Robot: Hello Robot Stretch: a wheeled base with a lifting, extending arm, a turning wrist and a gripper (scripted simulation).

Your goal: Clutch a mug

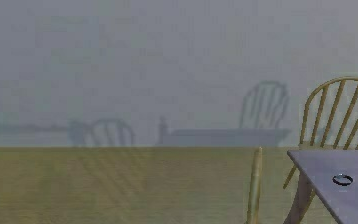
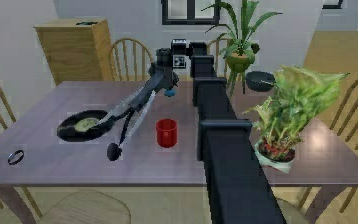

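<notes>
A small red cup point(image 2: 166, 132), mug-like in shape, stands upright near the middle of the purple-grey table point(image 2: 107, 172). My arm rises as a dark bar just to the cup's right. The gripper point(image 2: 118, 140) reaches down and to the left of the cup, its thin fingers point(image 2: 137, 105) slanting toward the tabletop. A dark round disc point(image 2: 82, 125) with a pale middle lies right by the fingertips. The gripper is open and holds nothing.
A leafy potted plant point(image 2: 287, 110) stands on the table right of the arm, with a dark bowl point(image 2: 259, 78) and a taller plant point(image 2: 242, 35) behind. A small dark ring point(image 2: 17, 156) point(image 1: 342, 180) lies near the table's corner. Wooden chairs point(image 1: 337, 110) ring the table; a dresser point(image 2: 77, 50) stands beyond.
</notes>
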